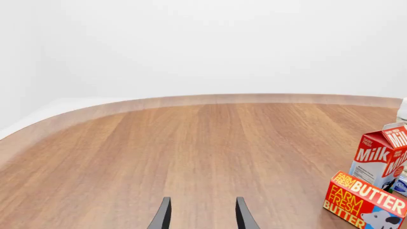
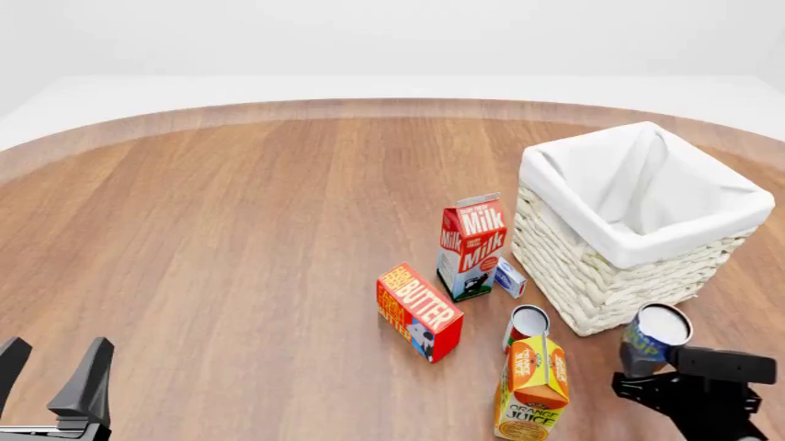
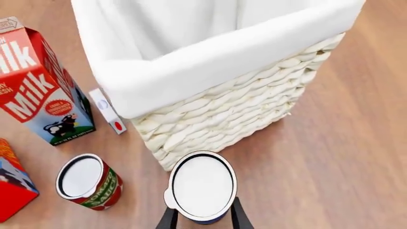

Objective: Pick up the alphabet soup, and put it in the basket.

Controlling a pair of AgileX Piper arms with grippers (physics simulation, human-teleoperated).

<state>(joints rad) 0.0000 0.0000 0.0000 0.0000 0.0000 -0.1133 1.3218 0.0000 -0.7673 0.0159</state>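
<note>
Small box (image 2: 509, 277) behind milk carton (image 2: 472, 246), label unreadable.

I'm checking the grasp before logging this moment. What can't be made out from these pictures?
- Alphabet soup label: right wrist view shows only its lid.
- Right tool fingers: front view, behind the can.
- Basket floor: near wall and rim hide it.
- Small box print: too small.
</note>
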